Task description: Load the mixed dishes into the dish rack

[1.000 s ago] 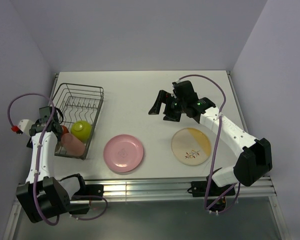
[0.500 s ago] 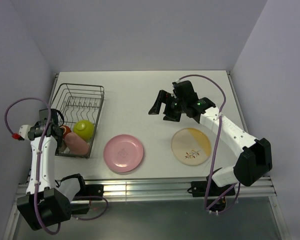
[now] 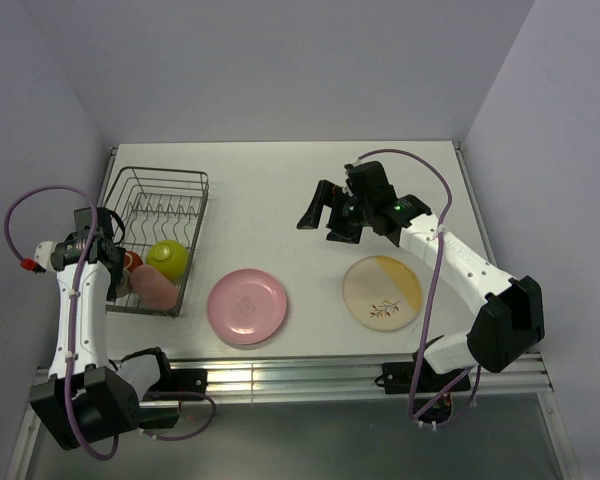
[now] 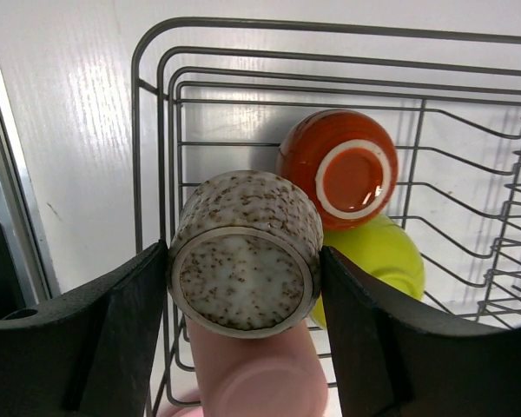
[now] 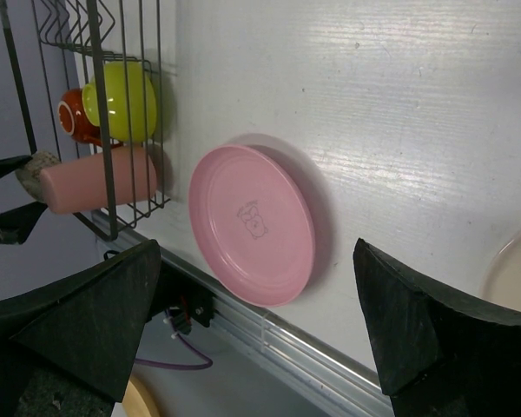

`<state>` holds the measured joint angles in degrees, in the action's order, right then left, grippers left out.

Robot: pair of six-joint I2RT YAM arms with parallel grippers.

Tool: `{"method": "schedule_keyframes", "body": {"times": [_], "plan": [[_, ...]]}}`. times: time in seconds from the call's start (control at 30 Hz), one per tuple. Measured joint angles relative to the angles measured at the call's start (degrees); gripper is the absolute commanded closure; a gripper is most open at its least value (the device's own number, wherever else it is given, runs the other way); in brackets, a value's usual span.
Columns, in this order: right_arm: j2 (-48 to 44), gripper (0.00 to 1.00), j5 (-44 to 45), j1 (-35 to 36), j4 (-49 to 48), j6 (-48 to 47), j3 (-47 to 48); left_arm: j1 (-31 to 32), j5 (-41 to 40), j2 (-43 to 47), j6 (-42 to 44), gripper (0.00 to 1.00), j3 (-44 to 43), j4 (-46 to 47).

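Speckled grey-tan stoneware shows between the black fingers of the left gripper [image 4: 246, 291]. It is the small cup [image 4: 246, 252], clamped across its round wall with its base toward the wrist, probably so it can go in mouth-first. Directly beneath the fingers the salmon-pink cup [image 4: 252, 373] lies on its side; whether the two touch I cannot tell. Just ahead rest the dark red-orange mug [image 4: 339, 169], upturned, and the lime-green bowl [image 4: 382, 256], all inside the dark wire dish rack [image 3: 165, 205].

The right gripper [image 3: 325, 218] hangs above the table with its jaws spread wide and holding nothing, seemingly kept clear of the rack. The round pink plate [image 5: 253, 224] lies flat ahead of it, and the cream-and-orange plate with a leaf sprig [image 3: 382, 290] lies near its right finger; neither is loaded.
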<state>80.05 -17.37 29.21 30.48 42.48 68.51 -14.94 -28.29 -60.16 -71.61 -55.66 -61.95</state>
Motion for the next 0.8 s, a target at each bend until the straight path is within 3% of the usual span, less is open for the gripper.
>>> {"method": "schedule_keyframes", "body": {"times": [0.8], "plan": [[0.2,0.01,0.4,0.0,0.1,0.0,0.0,0.0,-1.9,-9.0,0.0,1.0,1.5,4.0]]}}
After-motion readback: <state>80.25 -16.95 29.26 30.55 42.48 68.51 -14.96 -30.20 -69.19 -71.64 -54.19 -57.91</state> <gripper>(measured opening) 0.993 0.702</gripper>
